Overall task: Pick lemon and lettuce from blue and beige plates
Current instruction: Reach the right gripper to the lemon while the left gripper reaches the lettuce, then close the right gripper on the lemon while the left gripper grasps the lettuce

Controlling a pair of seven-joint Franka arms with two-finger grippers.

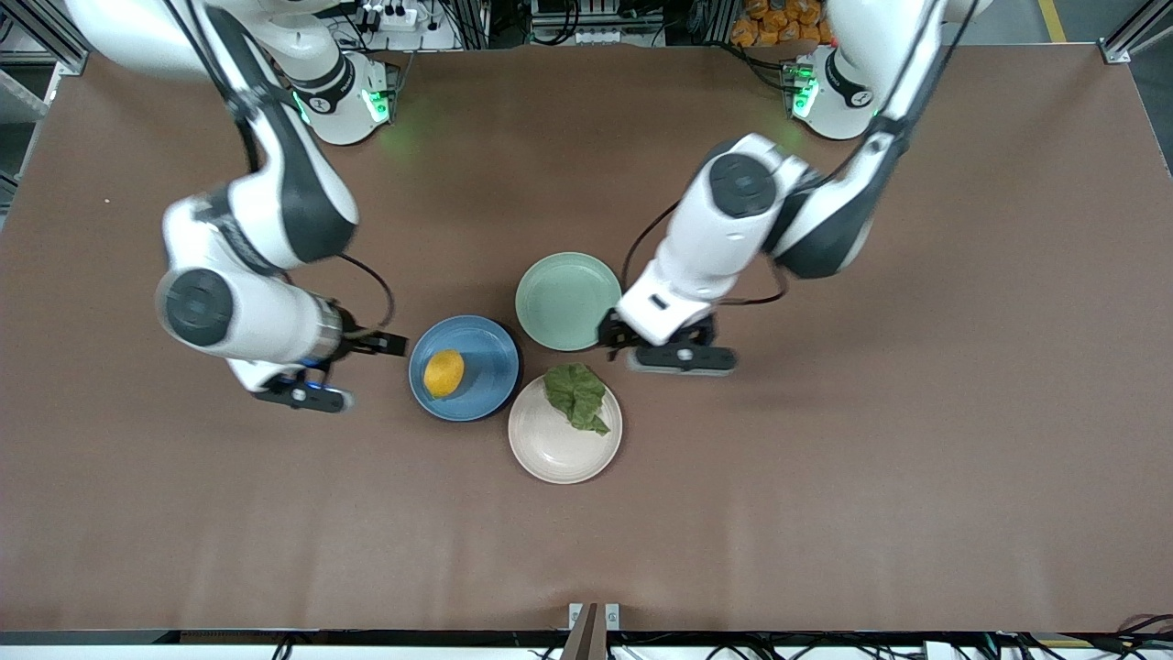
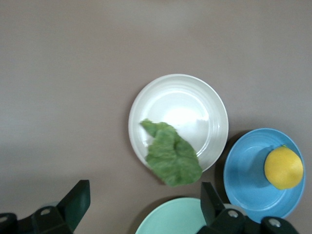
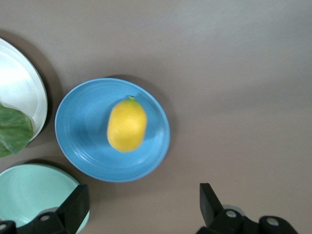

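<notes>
Lemon [image 1: 443, 373] lay untouched on the blue plate [image 1: 486, 385], toward the rim nearest the right arm's end of the worktop [image 1: 825, 477]. Lettuce [image 1: 575, 394] lay on the beige plate [image 1: 550, 445], bunched at about twelve o'clock as seen from the front camera, its edge overhanging the rim toward the pale green plate [image 1: 566, 301]. Neither item had been picked.

Right claw [image 1: 302, 396] hung over bare worktop just beside the blue plate, at the plate's nine o'clock in the front view. Its fingers [image 3: 73, 207] stood wide apart and held nothing. Left claw [image 1: 680, 357] hung over bare worktop beside the green and beige plates, at roughly two o'clock from the beige plate. Its fingers [image 2: 75, 202] were likewise spread and empty.

In my judgement the step in hand was the approach to both items. The right claw should centre over the lemon and close across its narrow width, not along the pointed ends, since the rounded skin looked liable to roll. The left claw should come down on the thickest folded part of the leaf; a grip at the thin edge would likely slip or tear.

Obstructions noted: the three plates sat close together, the blue and beige touching or nearly so. The green plate stood just beside the lettuce, so fingers descending there risked striking its rim. The shallow plate rims themselves limited how low the fingers could go.
</notes>
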